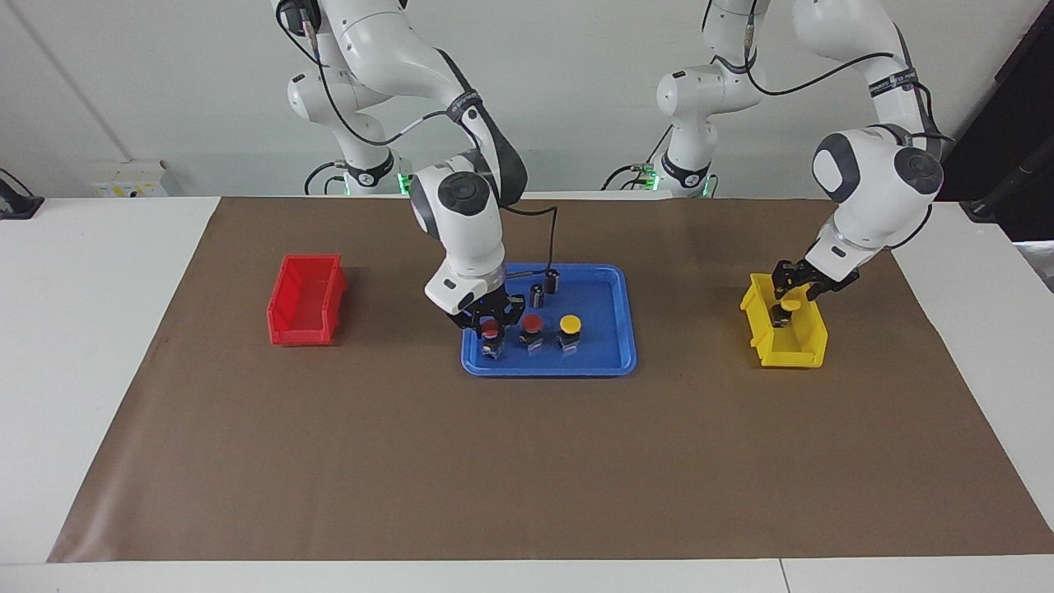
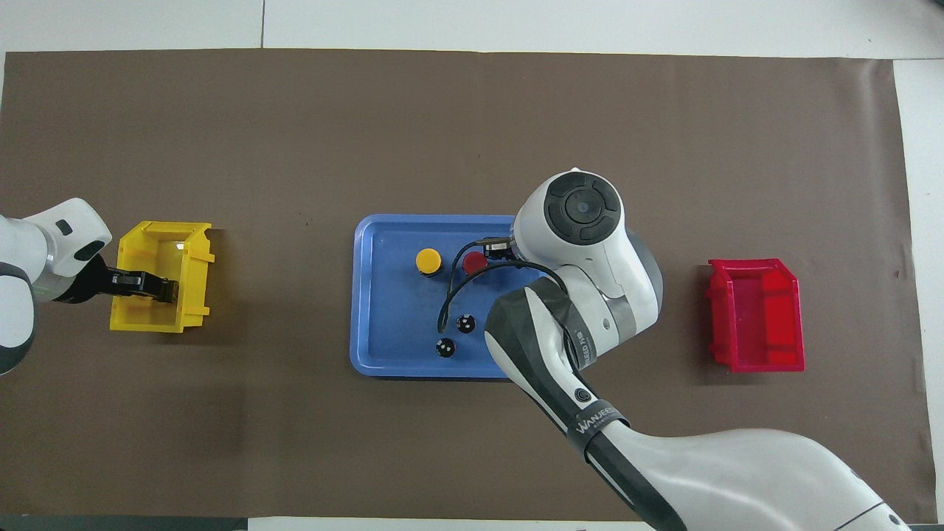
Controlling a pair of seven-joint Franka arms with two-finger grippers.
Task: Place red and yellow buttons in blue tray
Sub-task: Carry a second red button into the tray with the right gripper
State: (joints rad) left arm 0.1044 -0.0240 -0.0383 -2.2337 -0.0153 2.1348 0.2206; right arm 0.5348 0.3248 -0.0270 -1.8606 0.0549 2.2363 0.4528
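The blue tray [image 1: 609,362] lies mid-table and also shows in the overhead view [image 2: 383,354]. In it stand a red button [image 1: 532,323] and a yellow button [image 1: 570,323]. My right gripper [image 1: 492,325] is shut on a second red button [image 1: 492,331], low in the tray at the end toward the right arm, in line with the other two. In the overhead view the arm hides that gripper. My left gripper [image 1: 788,290] is down in the yellow bin [image 1: 803,354], around a second yellow button [image 1: 789,305].
Two dark capless cylinders [image 1: 552,280] [image 1: 537,294] stand in the tray, nearer to the robots than the buttons. A red bin [image 1: 306,301] sits toward the right arm's end of the table. A brown mat [image 1: 527,461] covers the table.
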